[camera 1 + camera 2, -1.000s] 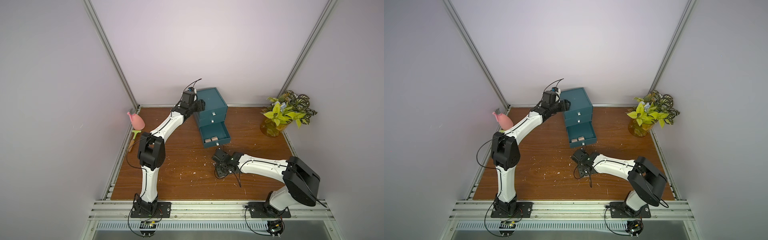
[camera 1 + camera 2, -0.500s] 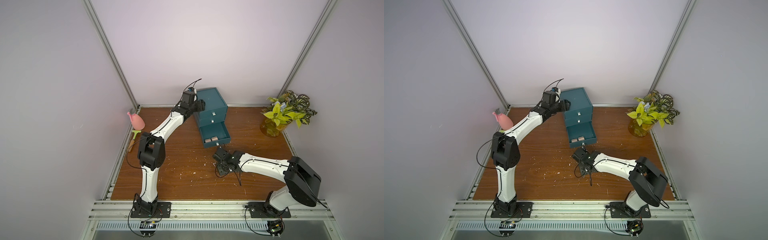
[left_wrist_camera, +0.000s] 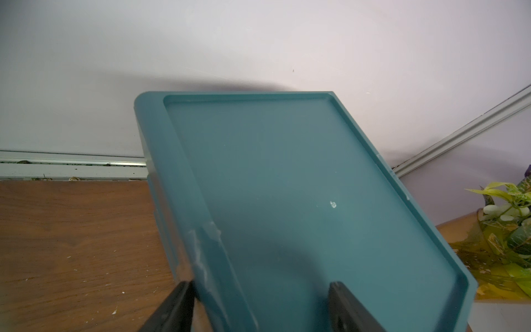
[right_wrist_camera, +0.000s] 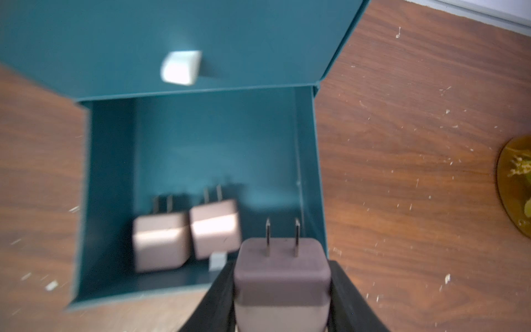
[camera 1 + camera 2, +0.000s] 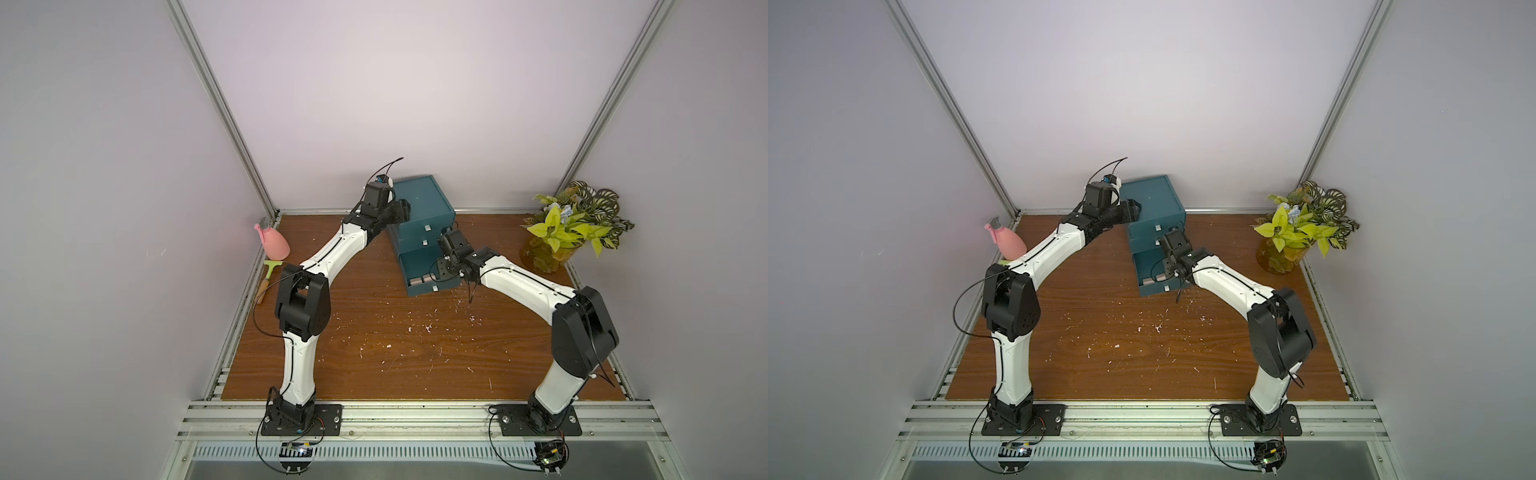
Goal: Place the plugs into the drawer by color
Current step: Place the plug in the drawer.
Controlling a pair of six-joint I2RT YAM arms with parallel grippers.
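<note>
Over the bottom drawer (image 4: 195, 161): the right fingers (image 4: 344, 287) are clamped on a beige-pink plug (image 4: 283, 276), prongs pointing toward the chest (image 5: 419, 203). The plug hangs by the drawer's front right corner and is not yet set down.
Drawer contents: two plugs (image 4: 178, 241) of the same colour lie side by side, touching, near the front wall. Bare floor shows behind them and to their right.
Left fingers (image 3: 175, 310): they stand apart, one outside the chest's side wall and one over its top, with nothing pinched between them. They likely steady the chest.
Step in hand: put the third beige-pink plug in with its mates.
Doing it well: carry the plug inward until it sits wholly over the bare floor beside the pair, clear of the right wall and front rim. Lower it close to the floor before the fingers part.
Watch: the white tab (image 4: 181, 67) on the drawer above, which the wrist could catch.
Risk: a release over the rim would tip the plug onto the tabletop (image 5: 415, 340). A bump on the open drawer could shift the chest.
</note>
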